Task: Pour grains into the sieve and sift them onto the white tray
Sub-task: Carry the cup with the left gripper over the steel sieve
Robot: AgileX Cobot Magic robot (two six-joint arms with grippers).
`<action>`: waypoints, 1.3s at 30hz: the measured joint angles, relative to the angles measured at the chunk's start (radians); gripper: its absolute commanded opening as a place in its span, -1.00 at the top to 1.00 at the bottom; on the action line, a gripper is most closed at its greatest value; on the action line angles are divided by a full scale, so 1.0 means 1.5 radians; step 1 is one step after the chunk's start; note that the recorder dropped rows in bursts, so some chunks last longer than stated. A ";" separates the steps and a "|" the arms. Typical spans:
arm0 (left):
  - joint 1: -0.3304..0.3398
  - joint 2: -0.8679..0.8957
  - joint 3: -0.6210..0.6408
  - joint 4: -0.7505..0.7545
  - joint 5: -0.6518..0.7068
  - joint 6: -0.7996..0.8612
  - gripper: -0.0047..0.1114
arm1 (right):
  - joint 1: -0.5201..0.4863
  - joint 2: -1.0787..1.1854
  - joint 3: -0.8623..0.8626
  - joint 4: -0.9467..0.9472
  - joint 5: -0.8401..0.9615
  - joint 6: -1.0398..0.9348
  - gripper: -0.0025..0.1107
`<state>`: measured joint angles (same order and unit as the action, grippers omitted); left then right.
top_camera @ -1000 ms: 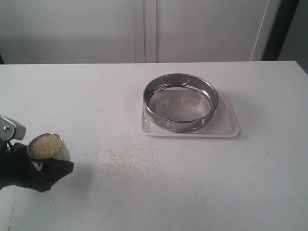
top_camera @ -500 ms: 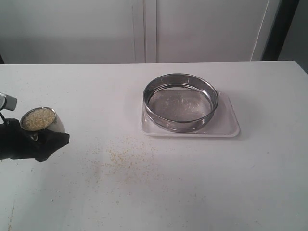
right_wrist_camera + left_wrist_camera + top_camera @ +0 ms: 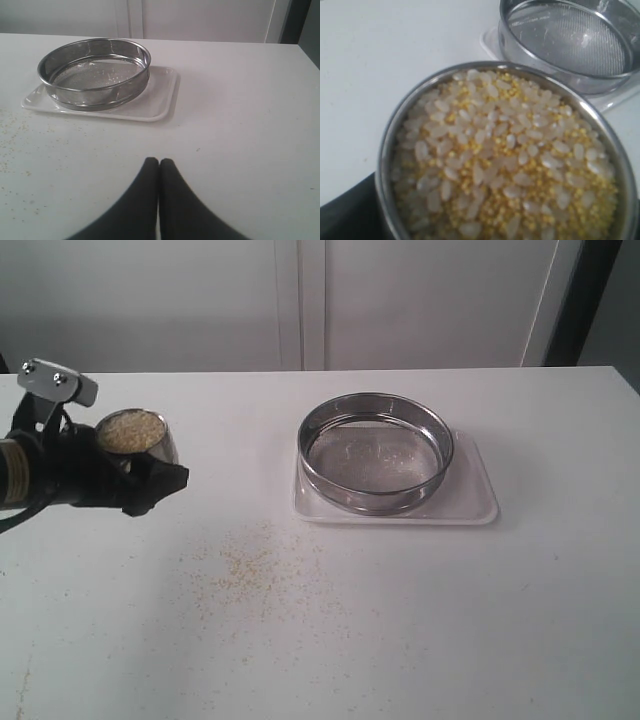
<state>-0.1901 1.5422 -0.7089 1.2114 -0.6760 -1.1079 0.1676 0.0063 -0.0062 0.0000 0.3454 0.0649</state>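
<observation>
My left gripper clasps a cup full of grains, well apart from the sieve on the white tray; my right gripper is closed.

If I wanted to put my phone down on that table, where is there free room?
The table is bare right of the white tray and along the near edge in front of it. Bare too behind the sieve. Crowded: spilled grains dust the middle-left, and the cup hangs over the left side.
</observation>
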 measured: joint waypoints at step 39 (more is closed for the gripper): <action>-0.223 0.253 -0.478 0.343 0.180 -0.511 0.92 | 0.000 0.000 0.000 0.000 0.000 0.000 0.96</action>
<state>-0.5239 1.9211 -1.4265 1.7253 -0.4065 -1.8744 0.1676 0.0063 -0.0062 0.0000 0.3454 0.0649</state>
